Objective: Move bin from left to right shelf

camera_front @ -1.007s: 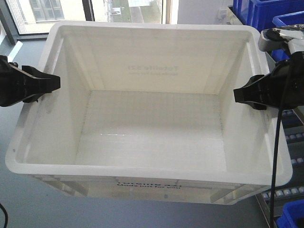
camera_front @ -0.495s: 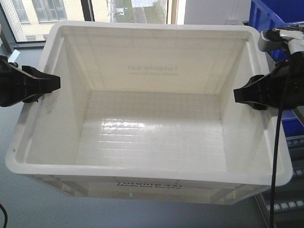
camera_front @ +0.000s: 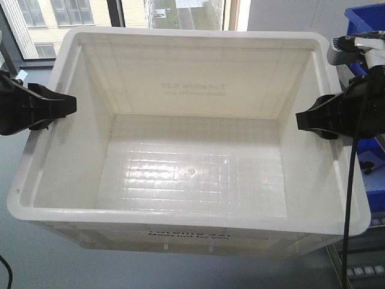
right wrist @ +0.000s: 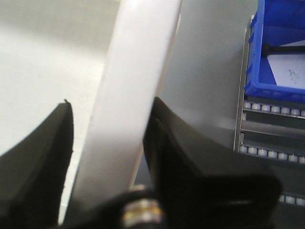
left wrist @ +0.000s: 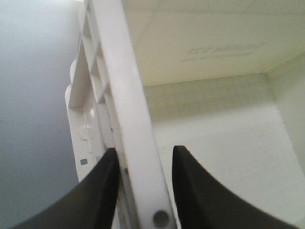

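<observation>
White bin [camera_front: 192,66]: side rims sit betw the jaws, left & right.
L gripper [camera_front: 67,106]: pinching left rim.
R gripper [camera_front: 302,119]: pinching right rim.

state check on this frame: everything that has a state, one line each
bin: upright, empty, gripped at both side rims
left gripper: shut on the bin's left rim
right gripper: shut on the bin's right rim
blue bin: upright on roller shelf, paper inside
</observation>
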You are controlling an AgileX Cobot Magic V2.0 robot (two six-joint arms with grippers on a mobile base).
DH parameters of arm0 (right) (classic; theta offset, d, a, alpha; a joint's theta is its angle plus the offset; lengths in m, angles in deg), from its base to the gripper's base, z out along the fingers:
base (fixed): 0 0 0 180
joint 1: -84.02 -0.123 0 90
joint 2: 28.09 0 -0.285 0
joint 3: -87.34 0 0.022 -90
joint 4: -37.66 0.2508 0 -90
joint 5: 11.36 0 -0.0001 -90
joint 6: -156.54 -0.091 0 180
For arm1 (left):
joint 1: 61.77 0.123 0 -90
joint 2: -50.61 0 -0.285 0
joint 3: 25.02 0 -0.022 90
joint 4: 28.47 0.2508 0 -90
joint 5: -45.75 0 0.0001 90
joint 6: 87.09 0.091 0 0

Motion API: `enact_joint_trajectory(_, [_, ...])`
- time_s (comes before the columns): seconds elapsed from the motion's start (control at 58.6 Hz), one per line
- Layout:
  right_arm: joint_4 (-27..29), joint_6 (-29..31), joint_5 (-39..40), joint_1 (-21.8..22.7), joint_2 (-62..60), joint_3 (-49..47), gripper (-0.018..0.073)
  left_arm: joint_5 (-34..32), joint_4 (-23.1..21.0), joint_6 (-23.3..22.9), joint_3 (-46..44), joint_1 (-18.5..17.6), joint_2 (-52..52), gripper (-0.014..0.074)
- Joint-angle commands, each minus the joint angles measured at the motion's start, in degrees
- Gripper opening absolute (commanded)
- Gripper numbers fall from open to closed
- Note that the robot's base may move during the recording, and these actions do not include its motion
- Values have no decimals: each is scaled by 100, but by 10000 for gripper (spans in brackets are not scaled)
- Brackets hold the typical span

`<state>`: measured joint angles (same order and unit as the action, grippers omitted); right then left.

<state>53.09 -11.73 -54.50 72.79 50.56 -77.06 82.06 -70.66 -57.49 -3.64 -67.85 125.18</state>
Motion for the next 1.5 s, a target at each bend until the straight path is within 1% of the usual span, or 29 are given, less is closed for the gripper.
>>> enact_joint_trajectory(0.0, [783,89,597,-130,-179,-296,-4,148,-898,121,-259,-196,-161,-6])
enact_joint_trajectory(1.484, [783,89,599,-130,-179,-296,-4,148,-898,121,-259,-196,-161,-6])
